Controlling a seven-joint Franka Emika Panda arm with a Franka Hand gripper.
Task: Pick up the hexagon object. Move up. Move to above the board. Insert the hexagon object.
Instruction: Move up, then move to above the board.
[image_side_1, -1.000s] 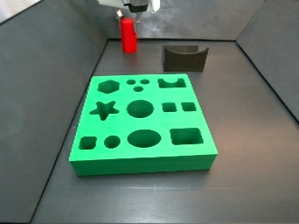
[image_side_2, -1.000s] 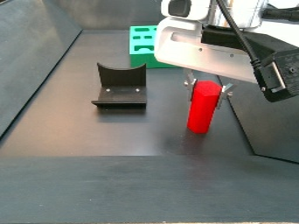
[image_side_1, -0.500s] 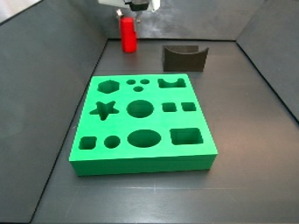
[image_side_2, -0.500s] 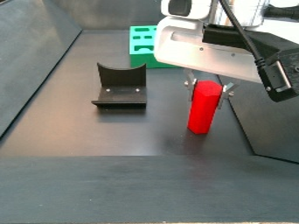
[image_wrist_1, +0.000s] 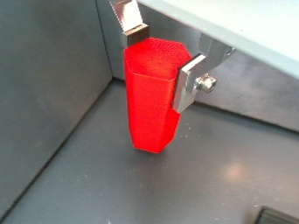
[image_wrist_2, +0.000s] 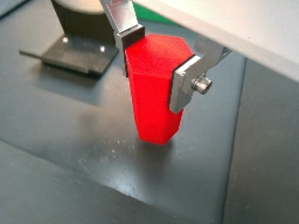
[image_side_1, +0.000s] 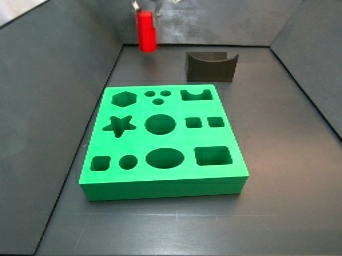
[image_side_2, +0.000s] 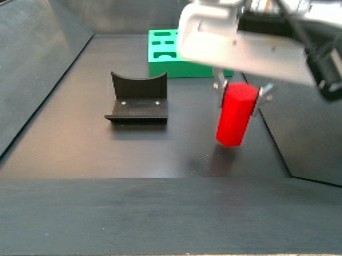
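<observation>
One hexagon object (image_wrist_1: 153, 96), a bright red six-sided peg, stands upright between the jaws of the single gripper (image_wrist_1: 162, 58). In both wrist views the two flat silver fingers (image_wrist_2: 187, 83) press against opposite faces near its top, so the jaws are pinching the peg. Its lower end sits at or just above the dark counter (image_wrist_2: 70, 131); the wrist views do not settle whether it touches, while in a side view the hexagon object (image_side_2: 238, 113) shows a thin gap beneath it and appears slightly lifted.

One green board (image_side_1: 162, 140) lies flat in the middle of the counter, well apart from the peg, which hangs near the back wall in a side view (image_side_1: 146, 29). The board's top face carries thirteen cut-outs: a hexagon, three small circles and a notched shape in the far row, a star, a large circle and two small squares in the middle row, and a small square, a small circle, a wide oval and a rectangle in the near row.

One dark grey block with a curved notch (image_side_1: 210, 65) rests on the counter beyond the board, beside the peg but apart from it; it shows also in a wrist view (image_wrist_2: 79, 51).
</observation>
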